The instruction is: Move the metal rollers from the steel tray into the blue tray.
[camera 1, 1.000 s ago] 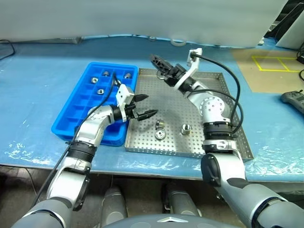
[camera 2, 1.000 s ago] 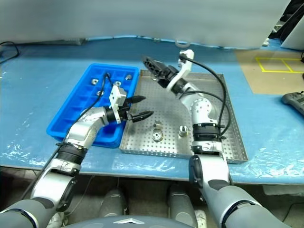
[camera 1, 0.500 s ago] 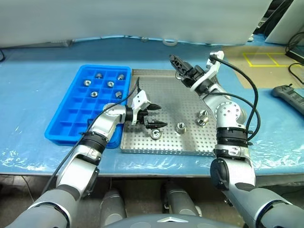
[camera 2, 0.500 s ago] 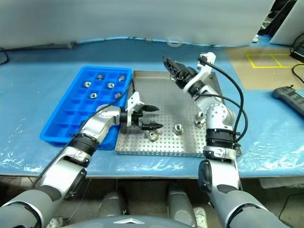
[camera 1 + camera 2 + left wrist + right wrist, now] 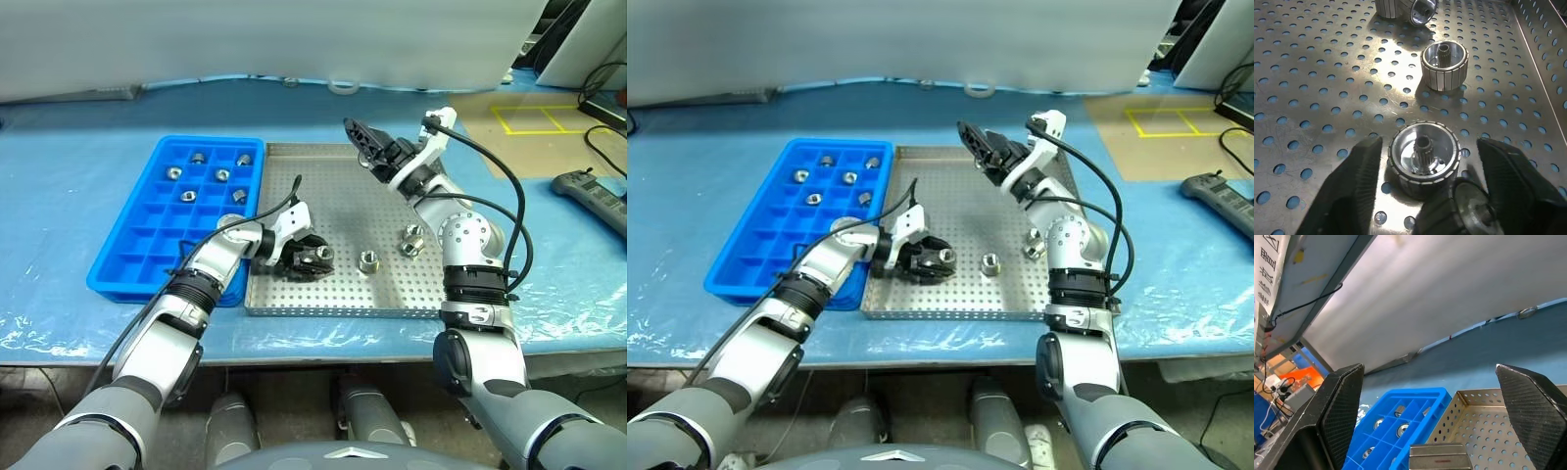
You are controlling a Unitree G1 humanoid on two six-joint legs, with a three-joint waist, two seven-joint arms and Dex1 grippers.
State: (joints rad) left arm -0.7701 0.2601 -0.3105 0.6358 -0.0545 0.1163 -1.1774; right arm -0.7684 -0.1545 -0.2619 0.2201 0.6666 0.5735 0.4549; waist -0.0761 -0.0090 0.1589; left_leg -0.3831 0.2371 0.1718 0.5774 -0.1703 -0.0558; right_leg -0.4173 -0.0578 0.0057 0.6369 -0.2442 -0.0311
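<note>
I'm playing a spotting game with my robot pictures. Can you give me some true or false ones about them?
1. Five metal rollers lie in the steel tray. True.
2. The blue tray has no rollers in it. False: six sit in its far compartments.
3. The left tool straddles a roller, one finger on each side. True.
4. The right tool is carrying a roller. False: it is open with nothing in it, raised above the steel tray.

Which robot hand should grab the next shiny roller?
The left hand: its fingers already straddle a roller on the steel tray. The right hand hangs open, raised above the tray's far edge.
</note>
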